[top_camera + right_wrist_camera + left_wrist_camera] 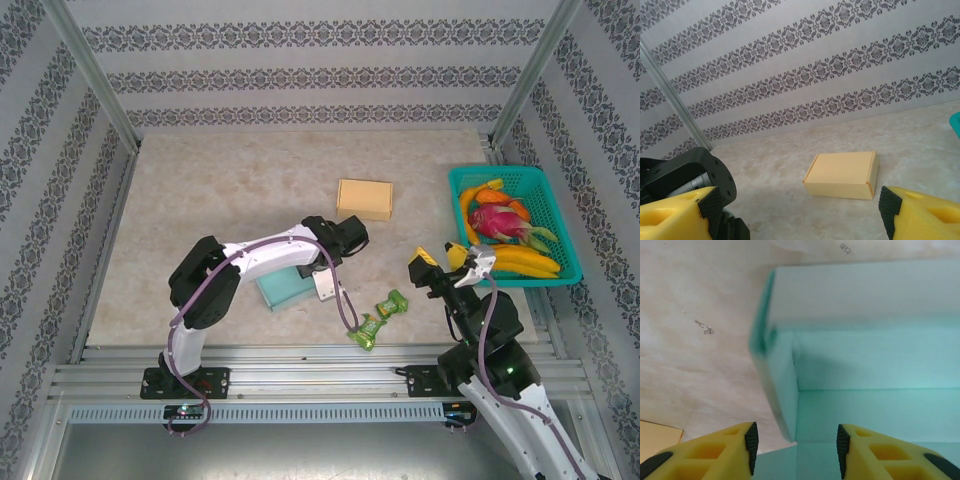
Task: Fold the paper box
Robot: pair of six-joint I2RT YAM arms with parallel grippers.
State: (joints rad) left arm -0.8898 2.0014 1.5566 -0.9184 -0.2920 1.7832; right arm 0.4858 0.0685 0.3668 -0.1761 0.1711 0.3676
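Observation:
The teal paper box (283,290) lies near the table's front, partly under my left arm. In the left wrist view its open inside shows, with a side wall (782,390) standing up and a blurred flap (865,290) above it. My left gripper (795,446) is open just above the box, the lower end of that side wall between its yellow fingers with no contact. In the top view the left gripper (320,284) points down at the box's right edge. My right gripper (446,262) is open and raised at the right, its pads (710,207) wide apart and holding nothing.
A closed tan cardboard box (364,198) (842,175) sits mid-table. A teal basket (495,171) of fruit stands at the right edge. A green wrapper (378,318) lies near the front rail. The left arm's black joint (700,172) is close to my right gripper.

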